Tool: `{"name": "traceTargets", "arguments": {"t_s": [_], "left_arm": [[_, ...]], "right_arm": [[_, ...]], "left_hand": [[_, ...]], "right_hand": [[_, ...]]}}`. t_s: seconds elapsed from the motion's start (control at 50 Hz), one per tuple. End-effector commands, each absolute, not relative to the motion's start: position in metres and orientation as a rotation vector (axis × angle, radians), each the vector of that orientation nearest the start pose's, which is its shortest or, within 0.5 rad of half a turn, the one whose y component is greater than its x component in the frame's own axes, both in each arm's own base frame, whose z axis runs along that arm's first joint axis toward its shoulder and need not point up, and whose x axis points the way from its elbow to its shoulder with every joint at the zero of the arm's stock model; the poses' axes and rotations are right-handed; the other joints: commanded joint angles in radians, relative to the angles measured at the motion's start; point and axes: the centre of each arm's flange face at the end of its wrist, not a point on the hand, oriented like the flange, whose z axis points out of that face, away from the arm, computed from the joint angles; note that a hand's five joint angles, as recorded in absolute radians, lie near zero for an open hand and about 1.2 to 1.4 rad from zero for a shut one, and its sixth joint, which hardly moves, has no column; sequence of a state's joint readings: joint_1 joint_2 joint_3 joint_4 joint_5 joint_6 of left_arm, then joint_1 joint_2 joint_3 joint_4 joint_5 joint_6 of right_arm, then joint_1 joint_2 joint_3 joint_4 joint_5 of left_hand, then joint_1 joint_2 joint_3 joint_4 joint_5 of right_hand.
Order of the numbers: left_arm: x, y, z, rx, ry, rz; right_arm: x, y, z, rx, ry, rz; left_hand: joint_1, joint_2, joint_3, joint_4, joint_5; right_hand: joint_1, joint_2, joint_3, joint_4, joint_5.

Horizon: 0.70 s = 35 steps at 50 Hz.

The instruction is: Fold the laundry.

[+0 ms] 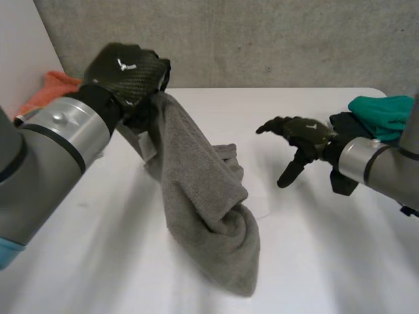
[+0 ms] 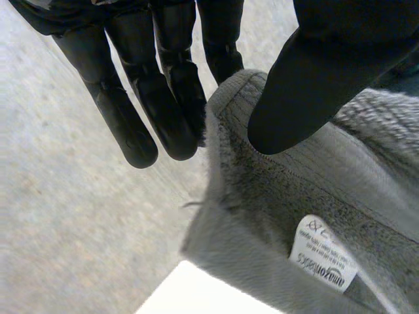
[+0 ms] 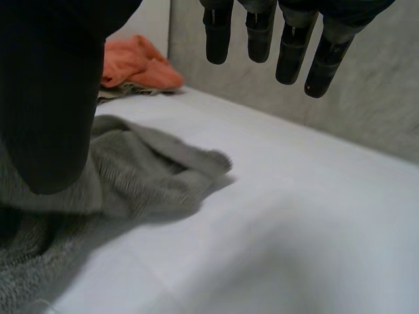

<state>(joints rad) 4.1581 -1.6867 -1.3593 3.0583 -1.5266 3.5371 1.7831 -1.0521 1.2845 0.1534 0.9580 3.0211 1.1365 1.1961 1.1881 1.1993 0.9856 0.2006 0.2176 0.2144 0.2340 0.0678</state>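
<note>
Pinching the grey towel [image 1: 203,203] by its edge, the left hand [image 1: 127,69] holds it up, tail on the worktop [image 1: 314,261]; right hand [image 1: 304,134] hovers, fingers spread, empty.

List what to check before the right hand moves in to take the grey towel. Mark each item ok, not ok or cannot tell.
1. Left hand grips the grey towel: ok, thumb and fingers pinch a hemmed edge beside the label.
2. Towel hangs free: not ok, its lower end lies bunched on the white table.
3. Right hand is free: ok, fingers open, holding nothing, above the table.
4. Path from the right hand to the towel: ok, bare table between them.
5. A free corner to grasp: cannot tell, the corners are lost in the bunch.
6. Other laundry stays clear: ok, orange cloth and teal cloth lie apart from the towel.
</note>
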Motion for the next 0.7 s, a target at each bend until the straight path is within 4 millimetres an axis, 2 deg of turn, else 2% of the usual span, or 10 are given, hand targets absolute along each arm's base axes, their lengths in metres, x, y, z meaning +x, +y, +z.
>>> {"name": "traceTargets", "arguments": {"t_s": [0.02,0.24,0.3,0.32,0.34,0.38,0.52,0.54,0.62,0.7], "left_arm": [[-0.284,-0.201,0.354,1.095,1.927,-2.406],[-0.277,-0.189,0.374,1.069,1.853,-2.470],[-0.276,-0.187,0.377,1.064,1.844,-2.479],[-0.275,-0.187,0.379,1.059,1.838,-2.485],[-0.275,-0.186,0.379,1.056,1.836,-2.486],[-0.274,-0.186,0.380,1.053,1.833,-2.488],[-0.270,-0.185,0.389,1.016,1.797,-2.515],[-0.268,-0.186,0.390,1.006,1.791,-2.516],[-0.256,-0.196,0.395,0.940,1.773,-2.504],[-0.244,-0.210,0.392,0.891,1.785,-2.464]], "right_arm": [[0.284,-0.335,0.167,-0.856,1.972,-1.267],[0.348,-0.310,0.119,-0.934,1.892,-1.112],[0.354,-0.314,0.119,-0.901,1.883,-1.141],[0.355,-0.324,0.121,-0.850,1.888,-1.199],[0.355,-0.329,0.123,-0.817,1.893,-1.234],[0.354,-0.338,0.130,-0.751,1.902,-1.313],[0.333,-0.348,0.211,-0.750,1.812,-1.659],[0.316,-0.349,0.232,-0.798,1.804,-1.751],[0.277,-0.341,0.272,-0.965,1.841,-1.900],[0.257,-0.322,0.304,-1.120,1.862,-1.983]], "left_hand": [[0.260,0.200,0.208,0.197,0.236],[0.260,0.200,0.208,0.197,0.236],[0.260,0.200,0.208,0.197,0.236],[0.260,0.200,0.208,0.197,0.236],[0.260,0.200,0.208,0.197,0.236],[0.260,0.200,0.208,0.197,0.236],[0.260,0.200,0.208,0.197,0.236],[0.260,0.200,0.208,0.197,0.236],[0.260,0.200,0.208,0.197,0.236],[0.260,0.200,0.208,0.197,0.236]], "right_hand": [[-0.026,-0.043,-0.040,-0.059,-0.068],[-0.008,-0.025,-0.022,-0.041,-0.050],[0.455,0.438,0.441,0.422,0.413],[1.003,0.986,0.990,0.970,0.962],[1.194,1.177,1.180,1.160,1.152],[1.196,1.179,1.182,1.162,1.154],[1.196,1.179,1.182,1.162,1.154],[1.196,1.179,1.182,1.162,1.154],[1.196,1.179,1.182,1.162,1.154],[1.196,1.179,1.182,1.162,1.154]]}}
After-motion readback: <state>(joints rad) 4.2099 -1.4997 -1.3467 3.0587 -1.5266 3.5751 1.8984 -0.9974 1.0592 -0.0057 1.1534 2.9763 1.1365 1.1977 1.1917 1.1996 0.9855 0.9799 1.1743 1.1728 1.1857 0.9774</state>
